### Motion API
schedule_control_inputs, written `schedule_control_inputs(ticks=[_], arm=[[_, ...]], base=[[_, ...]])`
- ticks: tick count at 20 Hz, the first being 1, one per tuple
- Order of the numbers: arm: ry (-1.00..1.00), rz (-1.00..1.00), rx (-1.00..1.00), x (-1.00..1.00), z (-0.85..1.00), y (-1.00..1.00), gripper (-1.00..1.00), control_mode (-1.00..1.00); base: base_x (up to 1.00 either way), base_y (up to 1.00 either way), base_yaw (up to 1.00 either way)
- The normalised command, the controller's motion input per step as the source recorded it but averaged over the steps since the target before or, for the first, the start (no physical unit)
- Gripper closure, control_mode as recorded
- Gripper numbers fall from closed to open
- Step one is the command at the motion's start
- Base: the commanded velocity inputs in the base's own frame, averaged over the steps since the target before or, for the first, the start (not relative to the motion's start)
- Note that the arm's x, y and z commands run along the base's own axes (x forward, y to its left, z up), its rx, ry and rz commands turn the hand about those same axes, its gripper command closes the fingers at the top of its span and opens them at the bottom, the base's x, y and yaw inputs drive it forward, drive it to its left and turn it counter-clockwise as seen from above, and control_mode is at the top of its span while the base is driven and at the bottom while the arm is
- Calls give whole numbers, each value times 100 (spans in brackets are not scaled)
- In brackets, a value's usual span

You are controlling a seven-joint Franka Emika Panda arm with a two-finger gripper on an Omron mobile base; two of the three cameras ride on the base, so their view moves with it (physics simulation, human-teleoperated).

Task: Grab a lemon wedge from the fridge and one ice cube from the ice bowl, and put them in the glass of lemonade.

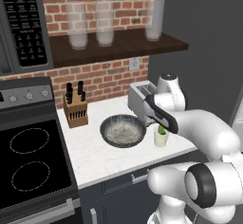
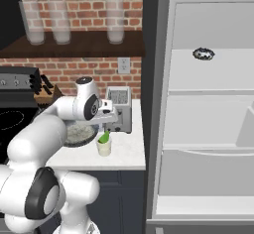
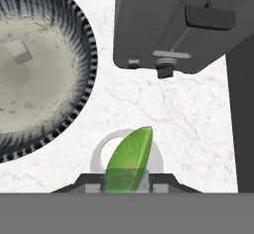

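Holding: jaws (image 3: 128, 181) closed on an ice cube (image 3: 128, 158)
Wedge: in the glass of lemonade (image 1: 161, 138)
Glass: on the surface (image 1: 102, 156), between ice bowl (image 1: 123, 130) and toaster (image 2: 119, 108)

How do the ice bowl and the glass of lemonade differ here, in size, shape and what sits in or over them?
The ice bowl is wide, shallow and dark-rimmed; the glass of lemonade is small, narrow and clear. The bowl holds one ice cube on its speckled inside; the glass has the lemon wedge in it and an ice cube right over its mouth, pinched in the gripper. Both stand upright on the white counter near the toaster.
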Motion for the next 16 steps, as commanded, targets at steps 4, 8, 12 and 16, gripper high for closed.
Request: schedule_control_inputs(ticks=[4,8,12,16], arm=[[0,0,0,4,-10,-16,100,-100],[0,0,0,0,0,0,100,-100],[0,0,0,0,0,1,100,-100],[0,0,0,0,0,9,100,-100]], base=[[0,0,0],[0,0,0],[0,0,0],[0,0,0]])
